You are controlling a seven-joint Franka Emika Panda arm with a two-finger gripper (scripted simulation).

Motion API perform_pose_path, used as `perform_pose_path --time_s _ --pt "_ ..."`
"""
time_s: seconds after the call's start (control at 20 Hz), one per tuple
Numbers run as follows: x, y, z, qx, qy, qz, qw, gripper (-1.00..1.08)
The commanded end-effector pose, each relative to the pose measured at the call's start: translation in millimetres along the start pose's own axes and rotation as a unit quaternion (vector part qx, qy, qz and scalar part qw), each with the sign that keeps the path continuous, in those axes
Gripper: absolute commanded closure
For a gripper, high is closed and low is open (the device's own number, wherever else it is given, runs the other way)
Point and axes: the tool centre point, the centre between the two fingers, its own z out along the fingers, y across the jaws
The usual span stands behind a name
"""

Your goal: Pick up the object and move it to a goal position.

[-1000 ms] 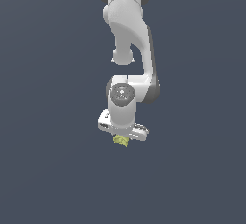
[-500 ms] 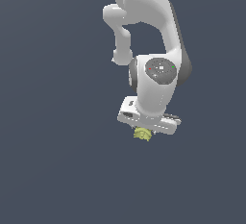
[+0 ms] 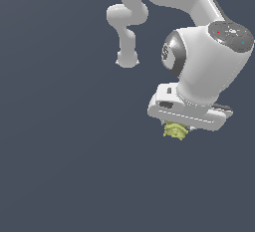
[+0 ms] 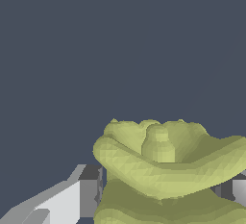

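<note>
The object (image 3: 175, 131) is a small yellow-green lumpy thing with layered folds. In the exterior view it hangs just under the white gripper (image 3: 180, 129), at that view's right, clear of any surface. The hand hides the fingers there. In the wrist view the object (image 4: 168, 170) fills the space between the two fingers (image 4: 81, 194), which press on its sides. The gripper (image 4: 161, 192) is shut on it.
The white arm (image 3: 199, 61) bends down from the top of the exterior view, with an elbow link (image 3: 127, 27) behind it. All around is a plain dark grey-blue ground (image 3: 60, 151). No goal marker shows in either view.
The arm has carried the object toward the exterior view's right and nearer the camera, so the hand looks larger. The object stays held in the gripper throughout.
</note>
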Motion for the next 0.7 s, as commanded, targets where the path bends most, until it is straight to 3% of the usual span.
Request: perform_pose_path --time_s 0.0,0.65 --pt "-2 -13 -13 -0.001 -0.001 0.001 1.0 1.08" --pt "-4 -38 -37 0.0 -0.001 0.001 1.0 1.08"
